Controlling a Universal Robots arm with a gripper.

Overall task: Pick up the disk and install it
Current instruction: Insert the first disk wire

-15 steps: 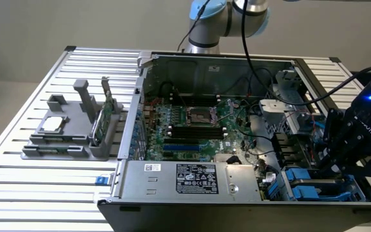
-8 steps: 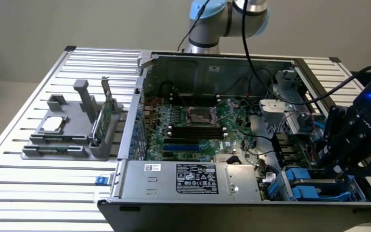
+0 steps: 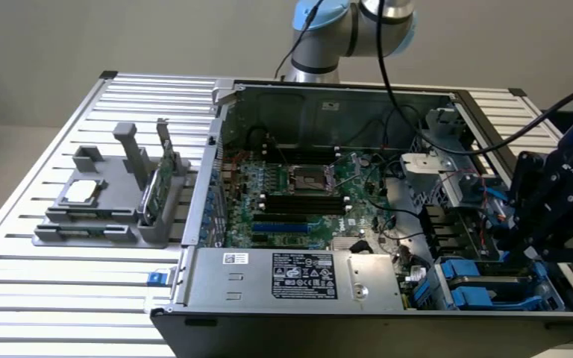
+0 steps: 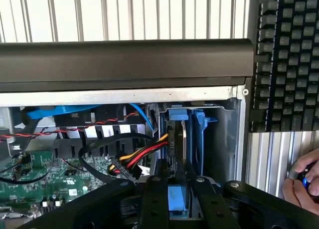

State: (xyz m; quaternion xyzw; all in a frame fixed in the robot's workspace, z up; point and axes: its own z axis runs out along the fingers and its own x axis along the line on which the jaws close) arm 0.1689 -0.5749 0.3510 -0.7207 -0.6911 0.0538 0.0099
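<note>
In the exterior view, the black robot gripper [image 3: 525, 250] hung over the blue plastic drive bays [image 3: 486, 287] at the front corner of the open grey steel computer case [image 3: 297, 287], placed there, it seemed, to seat a drive edge-on, while a grey plastic parts stand [image 3: 98, 212] sat on the slatted aluminium table [image 3: 38, 298] beside the case. In the wrist view, its two black fingers [image 4: 152, 199] were part open on either side of the disk [image 4: 177, 196], a slim silver-grey slab with blue rails, standing upright at a bay mouth inside the case, near red and yellow cables [image 4: 144, 151]; a person's hand [image 4: 304, 181] rested outside the case.
</note>
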